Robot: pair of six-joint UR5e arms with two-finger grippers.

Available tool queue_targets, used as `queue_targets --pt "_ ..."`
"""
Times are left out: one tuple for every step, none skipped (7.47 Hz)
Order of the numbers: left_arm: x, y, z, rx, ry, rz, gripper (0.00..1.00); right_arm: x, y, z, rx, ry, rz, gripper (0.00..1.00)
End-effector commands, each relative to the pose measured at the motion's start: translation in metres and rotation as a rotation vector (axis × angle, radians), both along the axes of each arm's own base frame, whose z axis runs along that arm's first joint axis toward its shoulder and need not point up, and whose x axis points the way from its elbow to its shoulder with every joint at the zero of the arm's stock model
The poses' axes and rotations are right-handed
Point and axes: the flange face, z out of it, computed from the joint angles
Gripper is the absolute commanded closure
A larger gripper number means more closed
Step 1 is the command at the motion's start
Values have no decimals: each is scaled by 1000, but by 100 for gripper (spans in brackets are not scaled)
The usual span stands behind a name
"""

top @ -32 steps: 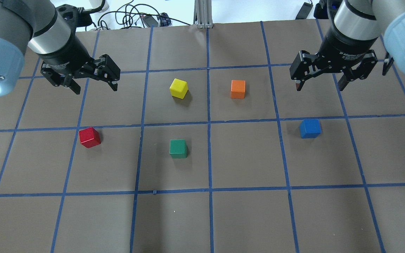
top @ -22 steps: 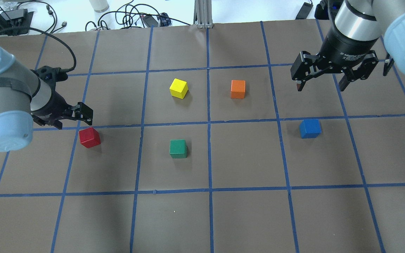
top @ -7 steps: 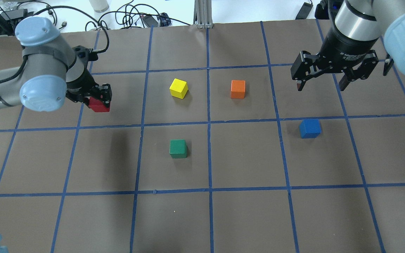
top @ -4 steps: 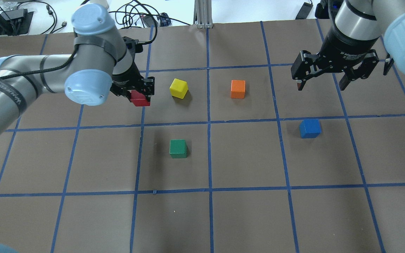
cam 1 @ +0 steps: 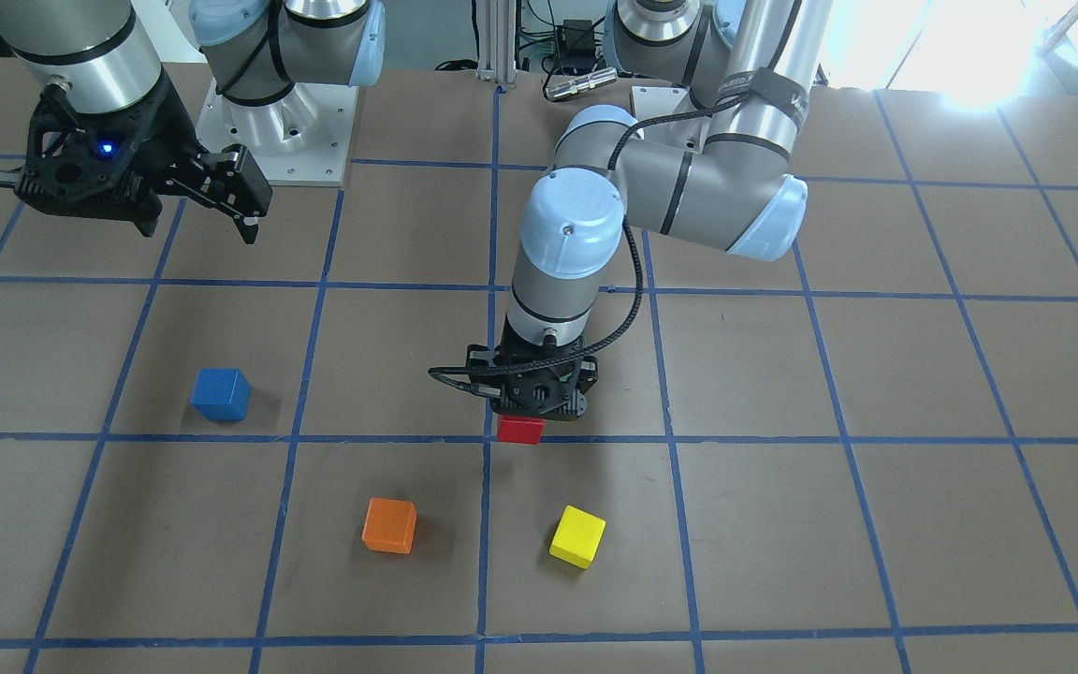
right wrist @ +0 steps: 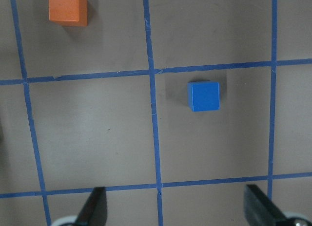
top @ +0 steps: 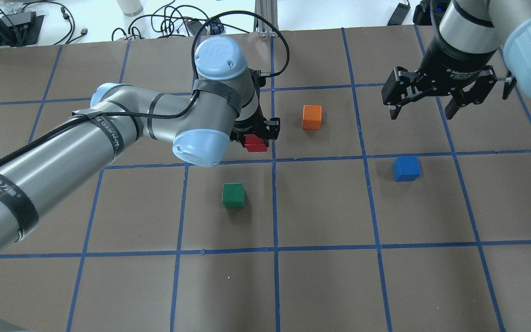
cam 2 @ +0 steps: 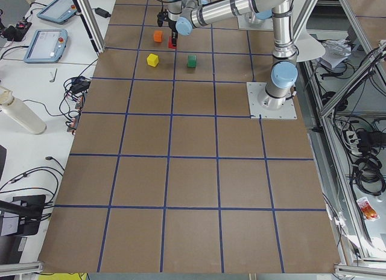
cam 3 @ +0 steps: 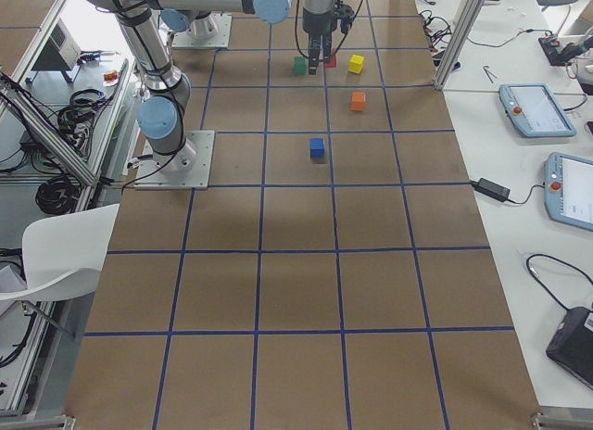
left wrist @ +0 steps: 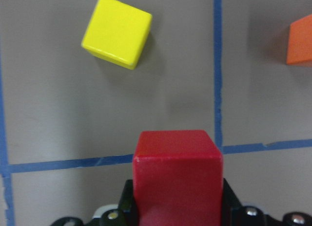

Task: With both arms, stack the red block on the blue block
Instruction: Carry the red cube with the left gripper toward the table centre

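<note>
My left gripper (top: 257,138) is shut on the red block (top: 256,143) and holds it above the mat near the centre line. The red block also shows in the front view (cam 1: 520,430) under the gripper (cam 1: 531,412), and large in the left wrist view (left wrist: 178,172). The blue block (top: 406,168) sits on the mat at the right, also in the front view (cam 1: 220,394) and the right wrist view (right wrist: 204,96). My right gripper (top: 421,110) hangs open and empty, high above and behind the blue block; in the front view (cam 1: 132,211) it is at upper left.
An orange cube (top: 312,116) lies between the red block and the right gripper. A green cube (top: 233,195) lies on my side of the left gripper. A yellow cube (cam 1: 577,536) is hidden by the left arm in the overhead view. Cables lie beyond the mat's far edge.
My left gripper came down on the red block, closed on it, lifted it and carried it right, past the yellow cube toward the centre. The right arm has not moved.
</note>
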Motion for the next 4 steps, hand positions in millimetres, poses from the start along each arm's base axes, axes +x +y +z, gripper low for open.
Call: queue_targets --pt "-38 8 -24 24 -3 -28 100 0 0 0 1 0 1 0" --pt "-52 10 -34 34 -9 -37 98 0 0 1 -1 0 1 0" --pt "-66 16 -42 43 -12 -54 96 -1 0 2 -4 1 -1 0" --pt "-77 23 -50 49 -30 -65 69 -1 0 2 -2 3 -1 0"
